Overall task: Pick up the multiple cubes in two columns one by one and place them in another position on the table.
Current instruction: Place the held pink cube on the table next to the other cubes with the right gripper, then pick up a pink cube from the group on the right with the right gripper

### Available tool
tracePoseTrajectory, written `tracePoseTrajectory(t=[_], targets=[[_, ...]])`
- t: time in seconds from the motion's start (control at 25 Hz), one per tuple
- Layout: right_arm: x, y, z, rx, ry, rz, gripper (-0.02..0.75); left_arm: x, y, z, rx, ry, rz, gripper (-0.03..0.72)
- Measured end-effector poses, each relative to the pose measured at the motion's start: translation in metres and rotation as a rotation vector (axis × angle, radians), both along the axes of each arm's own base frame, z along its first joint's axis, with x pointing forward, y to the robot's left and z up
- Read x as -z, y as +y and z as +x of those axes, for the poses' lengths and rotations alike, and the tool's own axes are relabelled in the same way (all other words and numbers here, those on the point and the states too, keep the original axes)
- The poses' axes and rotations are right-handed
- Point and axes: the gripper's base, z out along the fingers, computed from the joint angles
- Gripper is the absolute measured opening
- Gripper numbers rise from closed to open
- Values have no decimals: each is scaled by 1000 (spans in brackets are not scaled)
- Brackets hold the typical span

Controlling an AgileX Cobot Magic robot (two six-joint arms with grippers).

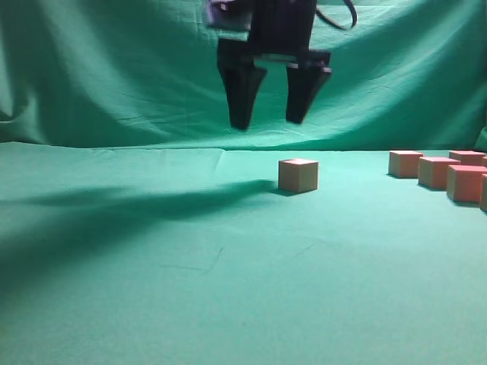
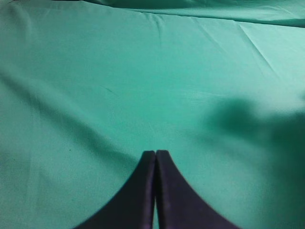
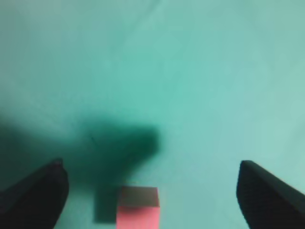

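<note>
A lone salmon cube (image 1: pixel 297 175) with tan sides sits on the teal table (image 1: pixel 228 266) near the middle. My right gripper (image 1: pixel 268 122) hangs open and empty in the air, above it and slightly to its left. In the right wrist view the same cube (image 3: pixel 138 210) lies below and between the wide-open fingers (image 3: pixel 151 164), untouched. Several more cubes (image 1: pixel 437 172) stand grouped at the right edge, some cut off by the frame. My left gripper (image 2: pixel 156 152) is shut and empty over bare cloth (image 2: pixel 143 71); it does not show in the exterior view.
A draped green cloth backdrop (image 1: pixel 114 76) rises behind the table. The arm's shadow (image 1: pixel 137 205) falls across the left half of the cloth. No other objects lie around the lone cube.
</note>
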Motion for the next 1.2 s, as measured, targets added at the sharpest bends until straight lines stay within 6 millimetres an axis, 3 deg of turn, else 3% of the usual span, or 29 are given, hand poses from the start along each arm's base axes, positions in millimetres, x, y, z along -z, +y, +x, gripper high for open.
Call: tracePoseTrajectory(t=[0.08,0.12,0.24,0.28,0.44,0.6,0.72,0.96,1.08,1.2], targets=[[-23,-1,-2,20,-46,32,669,0,0,0,0,0,0,0],[-38,-3,-5,38,-68,51,608,0,0,0,0,0,0,0],[-87,-12,-20,90,-150,108,529,0,0,0,0,0,0,0],[-106,-17,-27,107,-187,124,547,0,0,0,0,0,0,0],[-182,-47,-65,202,-347,180,521,0,0,0,0,0,0,0],[-217,-89,-116,272,-414,172,521,0,0,0,0,0,0,0],[-202,-126,-142,391,-353,135,521,0,0,0,0,0,0,0],[-119,-200,-166,669,-109,-31,521,0,0,0,0,0,0,0],[-75,-224,-176,784,23,-85,521,0,0,0,0,0,0,0],[-38,-236,-181,866,57,-36,521,0,0,0,0,0,0,0]])
